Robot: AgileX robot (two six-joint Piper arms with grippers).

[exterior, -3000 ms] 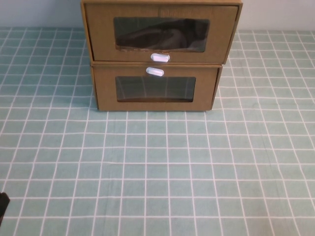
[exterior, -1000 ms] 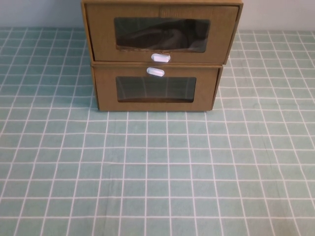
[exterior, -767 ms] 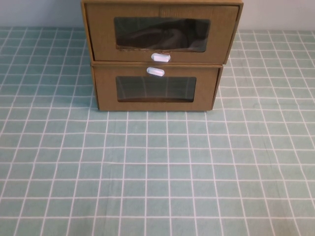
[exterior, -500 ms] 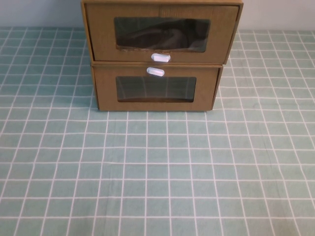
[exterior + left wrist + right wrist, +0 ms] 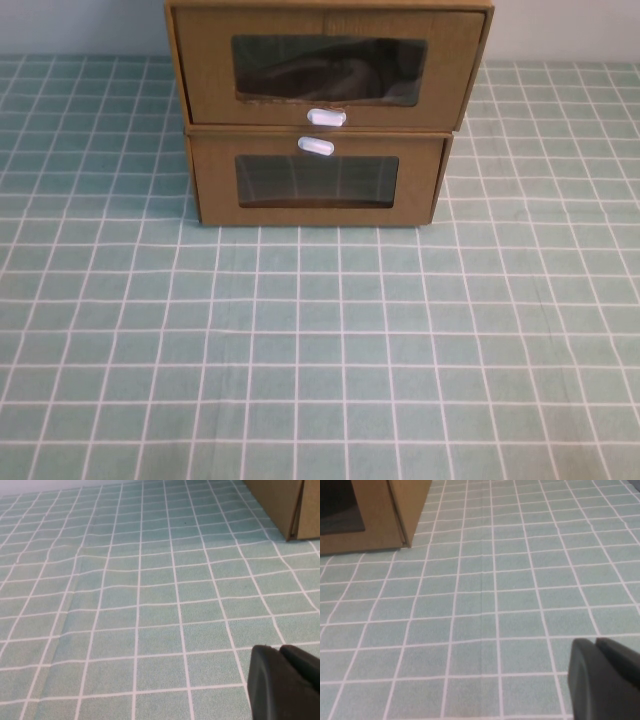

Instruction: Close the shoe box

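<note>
Two stacked cardboard boxes stand at the far middle of the counter, which is covered by a green checked cloth. The shoe box is the upper one, with a clear window and a white pull tab just below it; its front overhangs the lower box slightly. The left end effector and the right end effector show only as dark edges low over bare cloth; their opening cannot be told, and neither holds anything visible.
</note>
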